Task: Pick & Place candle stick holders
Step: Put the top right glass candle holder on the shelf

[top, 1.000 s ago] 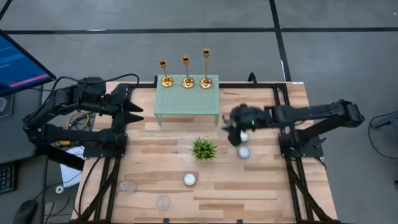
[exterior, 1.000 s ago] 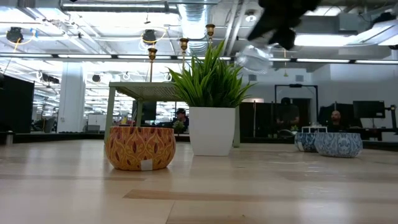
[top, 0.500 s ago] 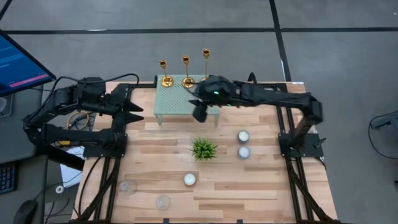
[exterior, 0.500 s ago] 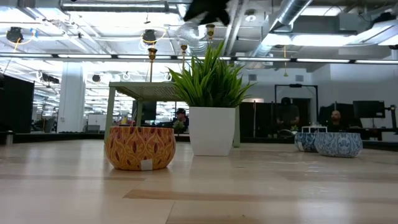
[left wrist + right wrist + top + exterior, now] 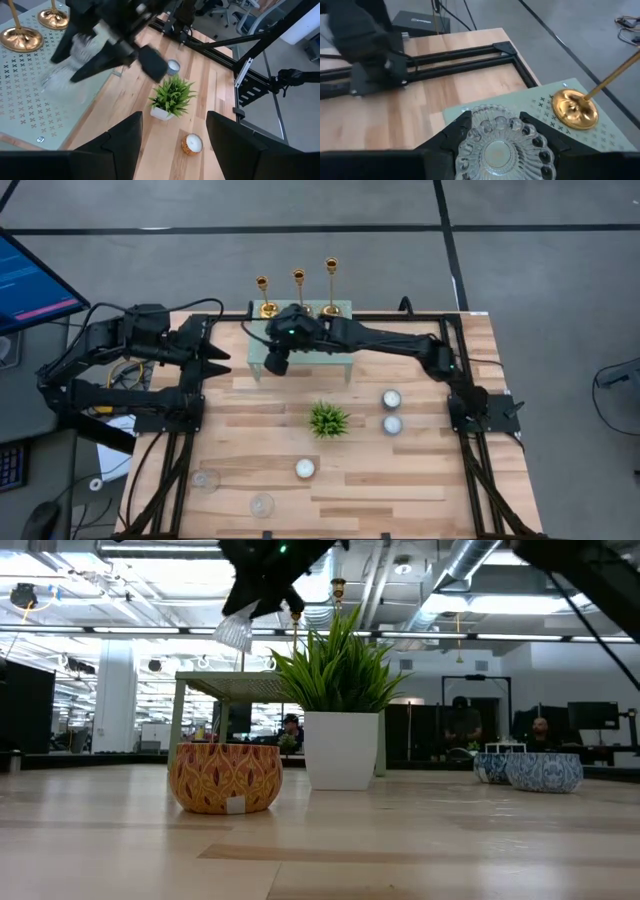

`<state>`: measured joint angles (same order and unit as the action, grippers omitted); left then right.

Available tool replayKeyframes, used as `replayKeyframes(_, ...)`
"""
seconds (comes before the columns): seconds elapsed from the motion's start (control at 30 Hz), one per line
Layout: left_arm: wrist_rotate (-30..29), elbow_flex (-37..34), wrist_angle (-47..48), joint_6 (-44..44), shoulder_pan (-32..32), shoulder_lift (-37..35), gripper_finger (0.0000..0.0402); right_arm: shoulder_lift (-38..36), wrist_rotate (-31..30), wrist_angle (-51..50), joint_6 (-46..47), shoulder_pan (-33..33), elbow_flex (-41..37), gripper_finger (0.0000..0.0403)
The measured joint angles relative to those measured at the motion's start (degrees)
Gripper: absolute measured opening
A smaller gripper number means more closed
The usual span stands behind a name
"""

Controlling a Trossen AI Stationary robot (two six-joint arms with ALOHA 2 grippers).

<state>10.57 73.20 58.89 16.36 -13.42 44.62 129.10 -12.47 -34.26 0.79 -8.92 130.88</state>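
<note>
Three gold candle stick holders (image 5: 263, 298) (image 5: 299, 288) (image 5: 331, 285) stand upright along the far edge of a green perforated stand (image 5: 328, 352); the base of one (image 5: 575, 111) shows in the right wrist view. My right gripper (image 5: 275, 360) reaches over the stand's left part, shut on a clear ribbed glass cup (image 5: 495, 145), which also shows high up in the low view (image 5: 235, 632). My left gripper (image 5: 222, 358) waits open at the table's left side. My right gripper pinches the glass cup between its two fingers (image 5: 451, 138), one on each side of the ribbed wall (image 5: 470, 131). The fingers slant down toward the table's left. The cup is lifted clear above the stand's left part.
A small potted plant (image 5: 327, 419) stands mid-table. Two tealights (image 5: 391, 398) (image 5: 391, 423) lie to its right and one (image 5: 305, 469) nearer. Two glass cups (image 5: 205, 480) (image 5: 262, 505) sit near the front left. A monitor (image 5: 30, 280) stands at far left.
My right gripper has swept from beside the tealights on the table's right toward the far left, out over the green stand, rolling a little. It keeps hold of the glass cup, which stays clear of the table.
</note>
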Motion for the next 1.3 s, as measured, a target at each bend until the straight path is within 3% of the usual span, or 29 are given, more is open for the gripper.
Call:
replayKeyframes(0.23, 0.0, 0.0, 0.0, 0.18, 0.01, 0.0, 0.0221, 4.36, -4.31, 0.28, -4.69, -0.95, 3.86, 0.014)
replayKeyframes(1.3, -0.02, 0.01, -1.09, 0.42, 0.0, 0.02, 0.0221, 5.88, -1.02, -1.75, -5.26, -3.97, 3.88, 0.0148)
